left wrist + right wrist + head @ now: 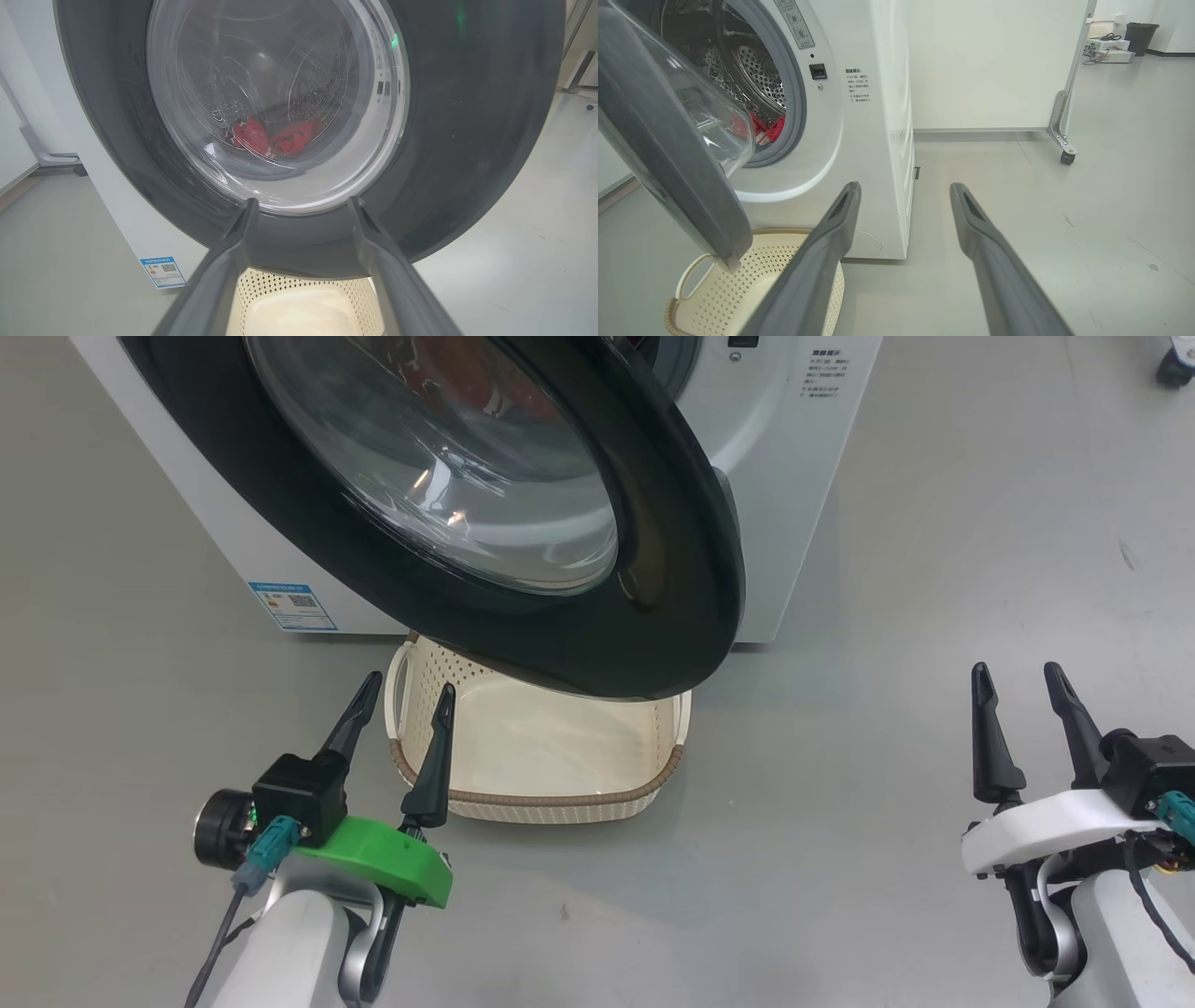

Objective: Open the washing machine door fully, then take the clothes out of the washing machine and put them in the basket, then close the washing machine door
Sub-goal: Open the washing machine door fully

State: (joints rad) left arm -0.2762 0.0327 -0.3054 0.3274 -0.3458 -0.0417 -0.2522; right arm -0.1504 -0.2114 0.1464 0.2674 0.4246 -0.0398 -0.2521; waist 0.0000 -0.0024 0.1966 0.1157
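door (674, 569) ajar, just ahead of l gripper (411, 683)

Black washing machine door (653, 579) ajar over empty cream basket (551, 798); red clothes (275, 137) inside white washing machine (878, 140) drum.

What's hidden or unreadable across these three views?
- the clothes: left wrist view, warped by the bulging glass of the washing machine door; lettering unreadable.
- the basket: head view, far end covered by the door.
- the washing machine: head view, top cut off by the frame edge.
- the blue label sticker: head view, print too small to read.
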